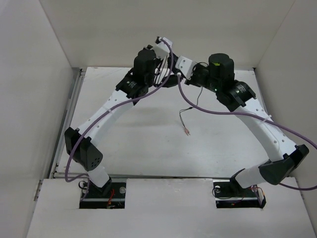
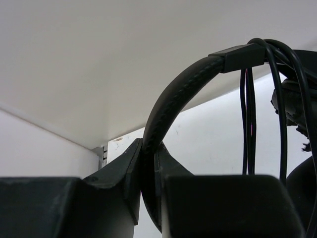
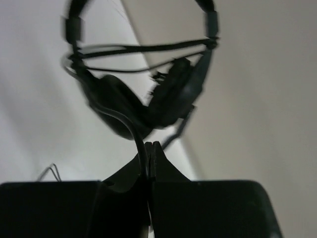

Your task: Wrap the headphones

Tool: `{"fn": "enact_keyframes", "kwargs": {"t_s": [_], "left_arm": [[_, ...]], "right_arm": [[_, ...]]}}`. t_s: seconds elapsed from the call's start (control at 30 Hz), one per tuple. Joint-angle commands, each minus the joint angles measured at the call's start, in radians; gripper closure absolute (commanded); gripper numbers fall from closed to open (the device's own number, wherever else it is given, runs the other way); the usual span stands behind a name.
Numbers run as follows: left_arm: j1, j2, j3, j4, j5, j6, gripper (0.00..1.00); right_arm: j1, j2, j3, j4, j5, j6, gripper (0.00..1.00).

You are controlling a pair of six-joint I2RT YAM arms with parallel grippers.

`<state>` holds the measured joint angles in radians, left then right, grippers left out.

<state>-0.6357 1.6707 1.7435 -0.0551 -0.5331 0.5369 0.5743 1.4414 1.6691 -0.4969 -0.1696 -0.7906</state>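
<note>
One white table (image 1: 148, 148) bears two arms, left arm (image 1: 106, 111) and right arm (image 1: 265, 130), both raised toward the far wall. Between their wrists, up off the table, hangs one pair of headphones (image 3: 163, 99) with two earcups together. The left gripper (image 2: 148, 166) is clamped on the headband (image 2: 166, 106). The right gripper (image 3: 149, 157) is pinched closed on the single cord (image 3: 132, 128) — its bare reddish end (image 1: 187, 132) trails down toward the table

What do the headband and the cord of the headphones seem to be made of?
Headband: looks like matte black leatherette or soft plastic; a fine ribbed texture runs along its edge. Cord: thin black plastic or rubber insulation, slightly glossy; it hangs in limp loops. Its tips look reddish, perhaps bare copper.
</note>
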Motion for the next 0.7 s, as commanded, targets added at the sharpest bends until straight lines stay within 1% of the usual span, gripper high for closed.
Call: {"fn": "enact_keyframes", "kwargs": {"t_s": [0.0, 0.07, 0.17, 0.3, 0.5, 0.67], "left_arm": [[-0.023, -0.108, -0.007, 0.08, 0.01, 0.032, 1.0], [-0.031, -0.117, -0.01, 0.071, 0.013, 0.037, 1.0], [-0.052, -0.132, -0.009, 0.028, 0.036, 0.028, 1.0], [-0.092, -0.15, -0.01, -0.043, 0.099, -0.011, 1.0], [-0.12, -0.137, 0.042, -0.187, 0.205, -0.098, 1.0], [-0.121, -0.138, 0.068, -0.23, 0.26, -0.135, 1.0]], "right_arm": [[-0.001, -0.009, 0.017, 0.038, 0.278, -0.295, 0.98], [-0.011, -0.006, 0.001, 0.095, 0.333, -0.357, 0.98], [-0.035, 0.002, -0.028, 0.214, 0.377, -0.406, 0.97], [-0.05, 0.02, -0.029, 0.329, 0.378, -0.377, 0.96], [-0.046, 0.06, -0.011, 0.446, 0.38, -0.392, 0.96], [-0.044, 0.089, 0.004, 0.468, 0.369, -0.386, 0.94]]}}
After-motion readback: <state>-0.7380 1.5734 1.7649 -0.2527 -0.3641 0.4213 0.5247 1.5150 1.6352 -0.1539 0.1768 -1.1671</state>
